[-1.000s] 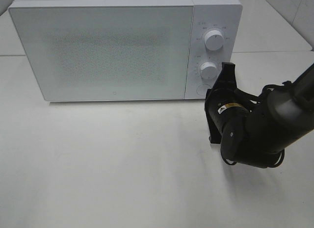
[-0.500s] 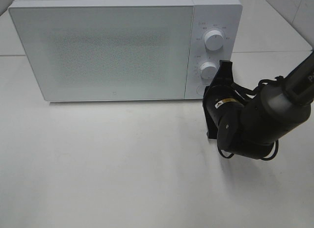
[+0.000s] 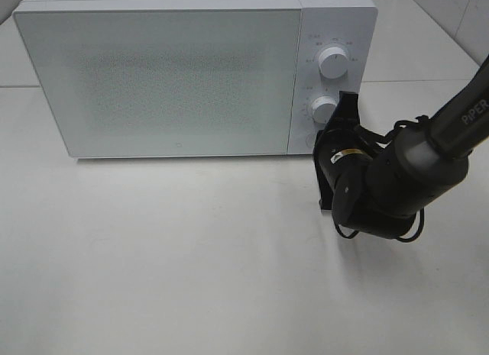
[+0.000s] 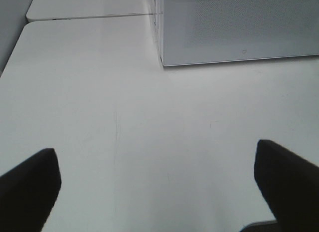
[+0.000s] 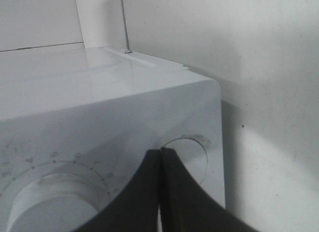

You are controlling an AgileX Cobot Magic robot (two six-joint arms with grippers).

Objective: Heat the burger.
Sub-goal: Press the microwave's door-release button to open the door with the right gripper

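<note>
The burger is out of view in every frame. The white microwave (image 3: 160,72) stands at the back of the table with its door shut. My right gripper (image 3: 337,127) is shut and empty, right in front of the control panel beside the lower knob (image 3: 325,109). In the right wrist view its closed fingertips (image 5: 160,152) point at the panel, close to the round button (image 5: 194,154) at the panel's corner; I cannot tell whether they touch. My left gripper (image 4: 157,192) hangs open over bare table, with the microwave's lower front corner (image 4: 163,62) ahead of it.
The upper knob (image 3: 333,62) sits above the lower one on the panel. White tabletop (image 3: 168,256) stretches in front of the microwave. A plain white surface lies behind the microwave.
The right arm has shifted a little to the left and nearer the microwave's control panel, gripper still shut. The microwave has not moved.
</note>
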